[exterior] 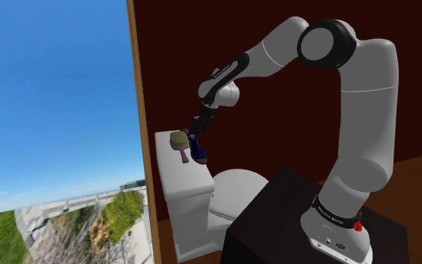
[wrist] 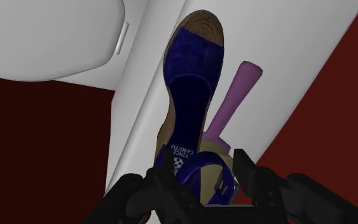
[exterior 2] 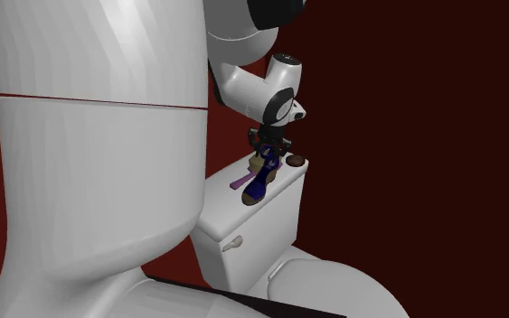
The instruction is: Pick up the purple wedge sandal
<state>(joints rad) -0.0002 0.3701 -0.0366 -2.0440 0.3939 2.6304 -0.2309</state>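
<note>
The purple wedge sandal (exterior: 198, 148) with a tan woven sole is over the white toilet tank lid (exterior: 173, 176), heel up and toe pointing down toward the lid. My gripper (exterior: 200, 126) comes down onto its heel end. In the wrist view the two fingers clasp the heel and strap of the sandal (wrist: 193, 89) from either side, with the gripper (wrist: 203, 175) shut on it. In the second exterior view the sandal (exterior 2: 259, 183) hangs tilted under the gripper (exterior 2: 268, 149). I cannot tell whether the toe still touches the lid.
A brush with a purple handle (wrist: 233, 98) and tan head (exterior: 178, 139) lies on the lid right beside the sandal. The toilet bowl lid (exterior: 235, 187) is below the tank. The dark stand (exterior: 276, 217) is in front. A dark red wall (exterior: 276, 135) rises behind, and an open outdoor view (exterior: 52, 112) is at the shoulder view's left.
</note>
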